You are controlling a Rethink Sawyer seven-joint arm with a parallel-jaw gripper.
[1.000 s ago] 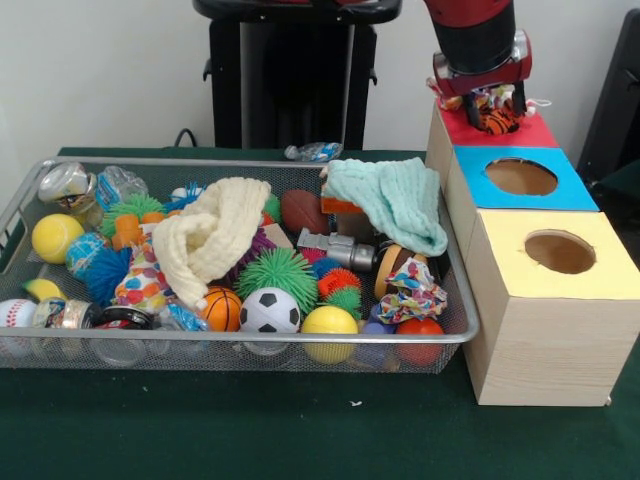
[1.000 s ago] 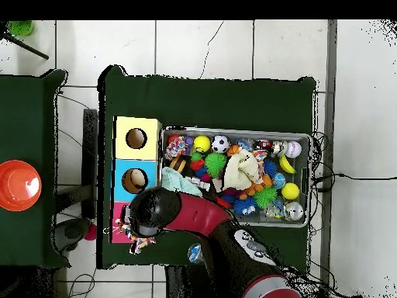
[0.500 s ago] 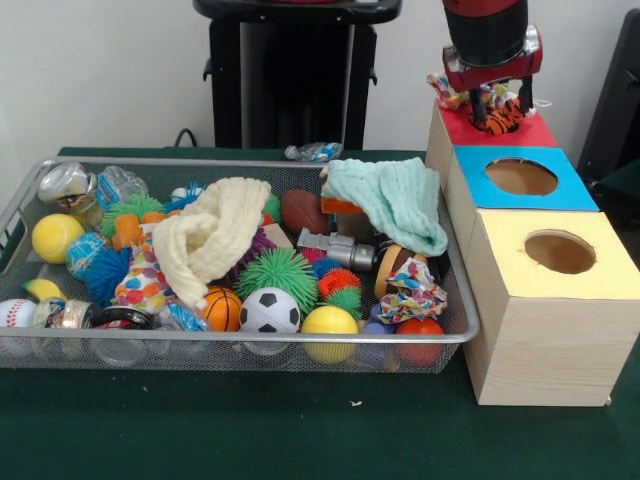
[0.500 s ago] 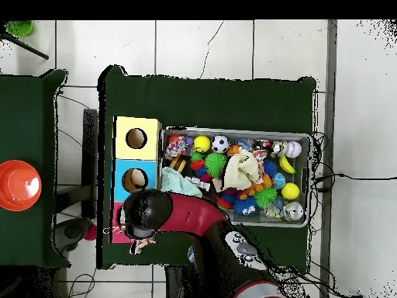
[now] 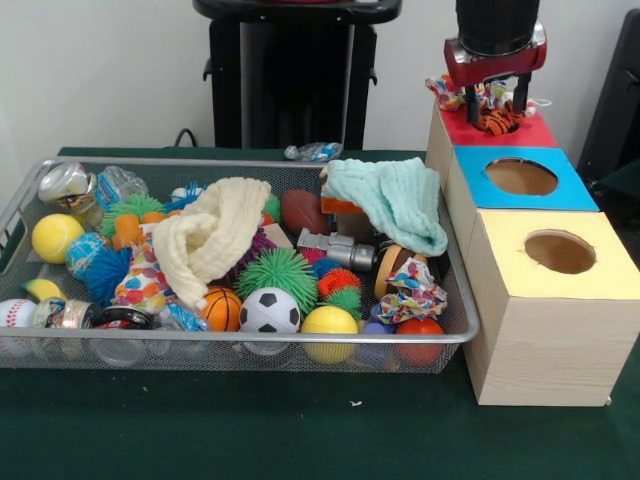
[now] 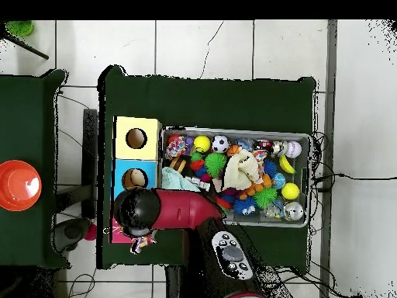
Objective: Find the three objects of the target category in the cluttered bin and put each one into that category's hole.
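The gripper (image 5: 496, 92) hangs over the red section (image 5: 530, 131) at the far end of the wooden box (image 5: 545, 330), its dark fingers spread apart and clasping nothing. Below and between them, small toys lie heaped on the red top: an orange striped plush toy (image 5: 497, 120) sits in the middle, with a patterned cloth toy (image 5: 447, 92) at the section's edge. In the overhead view the arm covers most of this section, and only a scrap of a toy (image 6: 139, 244) pokes out past the box's end.

The blue section (image 5: 470, 168) and the yellow section (image 5: 500, 255) follow in a row, each with a round hole (image 5: 521, 177) in its top.

The wire bin (image 5: 250, 350) stands just beside the box on the green table (image 5: 250, 430) and is crowded. A cream knitted cloth (image 5: 210, 238) lies across the middle, and a mint cloth (image 5: 395, 200) drapes over the corner nearest the box. Along the bin's near edge lie a small basketball (image 5: 222, 309), a soccer ball (image 5: 269, 311), a yellow ball (image 5: 329, 322) and a red ball (image 5: 420, 332). A green spiky ball (image 5: 276, 273) sits behind them.
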